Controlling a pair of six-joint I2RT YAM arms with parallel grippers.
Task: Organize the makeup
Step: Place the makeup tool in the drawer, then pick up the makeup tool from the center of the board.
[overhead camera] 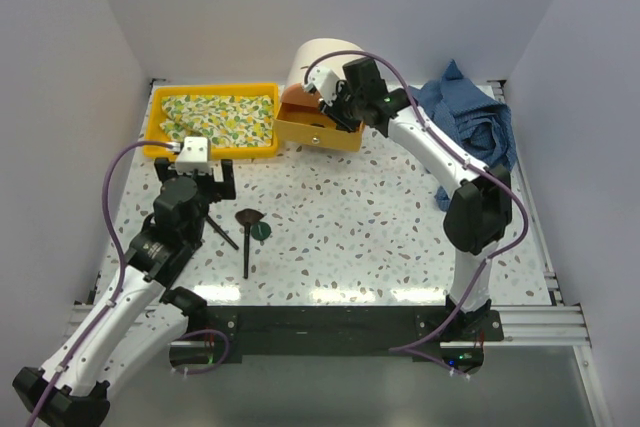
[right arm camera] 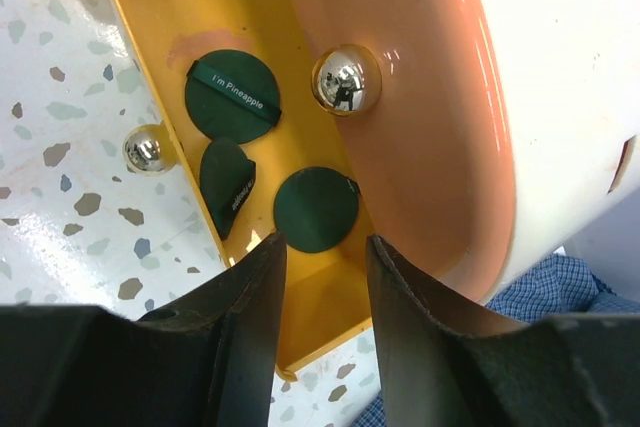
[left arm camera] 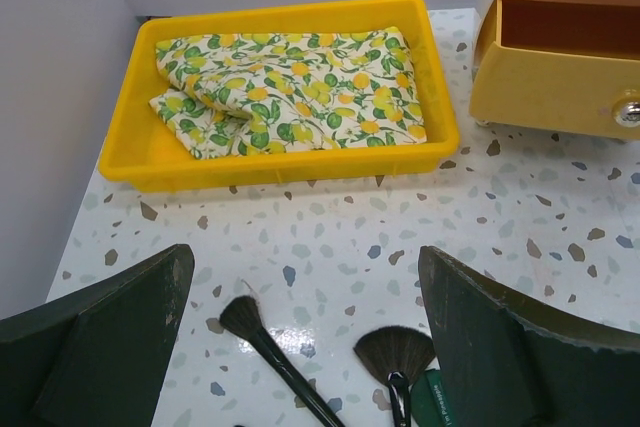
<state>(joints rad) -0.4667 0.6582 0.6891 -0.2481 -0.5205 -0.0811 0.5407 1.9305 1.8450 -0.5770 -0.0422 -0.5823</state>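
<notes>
Three dark green discs lie in the open yellow drawer (right arm camera: 310, 317): one (right arm camera: 315, 209) just beyond my right gripper's tips, one (right arm camera: 232, 96) further in, one (right arm camera: 226, 185) tilted against the wall. My right gripper (right arm camera: 324, 242) hangs open and empty over that drawer (overhead camera: 318, 131). On the table lie a fan-headed brush (left arm camera: 396, 355), a round-headed brush (left arm camera: 268, 345) and a green disc (left arm camera: 438, 402). My left gripper (left arm camera: 305, 252) is open and empty above them, also in the top view (overhead camera: 197, 179). No palettes are in view.
A yellow tray (overhead camera: 160, 112) holding the leaf-patterned cloth (overhead camera: 220, 117) stands at the back left. The white organizer (overhead camera: 322, 55) has a pink drawer (right arm camera: 420, 117) with a chrome knob above the yellow one. A blue cloth (overhead camera: 478, 115) lies at the back right.
</notes>
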